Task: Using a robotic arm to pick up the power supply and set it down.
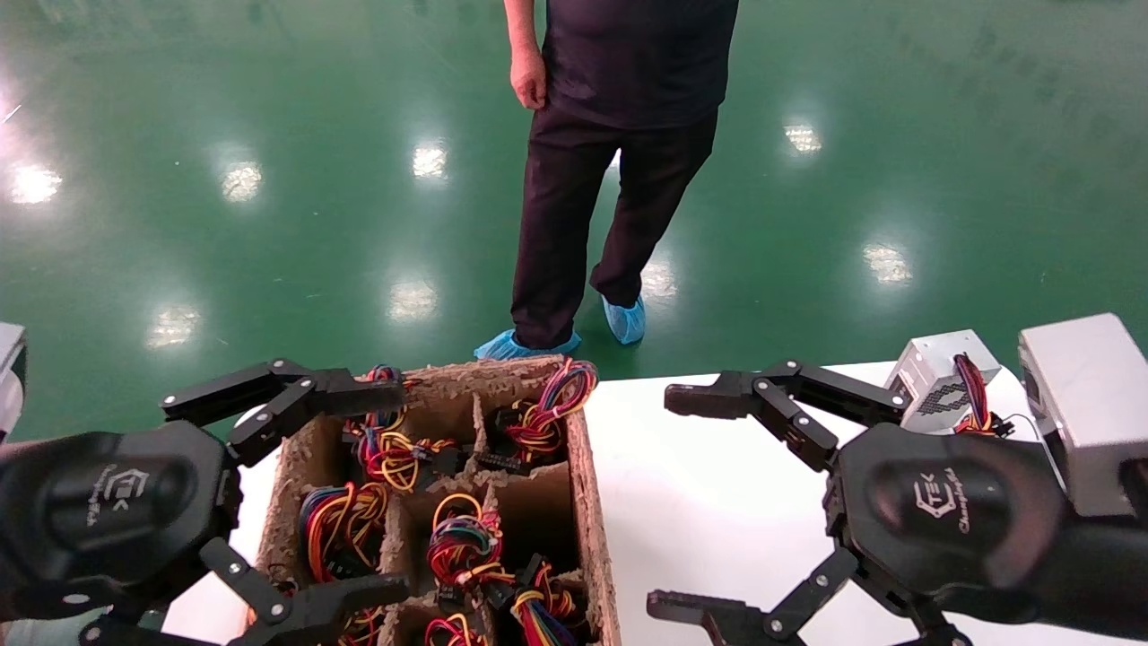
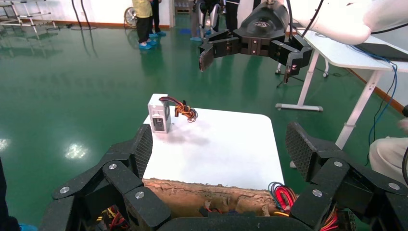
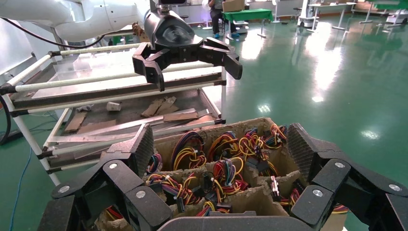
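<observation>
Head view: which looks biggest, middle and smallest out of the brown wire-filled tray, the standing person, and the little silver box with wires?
1. Person, though cropped at the top.
2. Brown tray, cut off below.
3. Silver box, clearly smallest, partly hidden.

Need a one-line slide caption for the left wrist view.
Open left gripper above the fibre tray, facing one power supply on the white table.

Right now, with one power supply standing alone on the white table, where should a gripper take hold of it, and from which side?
Probably across the two flat metal sides of the power supply, coming down from above. It stands upright on the white table, its wire bundle spilling off one side, so that side is best avoided. The right gripper is open and nearest; the left gripper hangs open over the brown tray.
</observation>
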Robot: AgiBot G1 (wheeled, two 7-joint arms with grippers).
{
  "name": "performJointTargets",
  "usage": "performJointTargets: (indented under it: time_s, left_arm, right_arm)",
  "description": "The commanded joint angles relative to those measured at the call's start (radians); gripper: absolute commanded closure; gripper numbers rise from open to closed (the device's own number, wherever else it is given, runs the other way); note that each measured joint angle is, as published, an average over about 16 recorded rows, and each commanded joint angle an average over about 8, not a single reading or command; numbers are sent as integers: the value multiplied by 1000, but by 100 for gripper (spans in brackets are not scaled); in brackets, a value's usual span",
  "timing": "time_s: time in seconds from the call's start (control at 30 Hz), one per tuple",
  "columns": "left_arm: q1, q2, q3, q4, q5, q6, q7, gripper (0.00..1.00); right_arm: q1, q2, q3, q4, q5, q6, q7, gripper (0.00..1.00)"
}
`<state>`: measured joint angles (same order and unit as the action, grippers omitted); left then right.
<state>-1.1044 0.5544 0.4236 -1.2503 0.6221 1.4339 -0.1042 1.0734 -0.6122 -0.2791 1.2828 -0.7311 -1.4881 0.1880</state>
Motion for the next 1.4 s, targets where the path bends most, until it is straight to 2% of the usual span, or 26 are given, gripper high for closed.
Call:
performJointTargets:
  time_s: [0.03,0.7,0.73,0.97,1.0,1.23,1.4]
  left_arm:
    - [0,0,0,0,0,0,0,0]
    - [0,0,0,0,0,0,0,0]
    - [0,0,0,0,0,0,0,2]
    - [0,0,0,0,0,0,0,90]
    - [0,0,0,0,0,0,0,100]
    - [0,0,0,0,0,0,0,100]
    - [0,0,0,0,0,0,0,100]
  right_arm:
    - [0,0,0,0,0,0,0,0]
    - [0,0,0,0,0,0,0,0]
    - [0,0,0,0,0,0,0,0]
    - [0,0,0,0,0,0,0,0]
    - [0,0,0,0,0,-1,0,0]
    - [2,2,1,5,-7,3,-5,0]
    - [2,-3,-2,13,-35,43,-6,0]
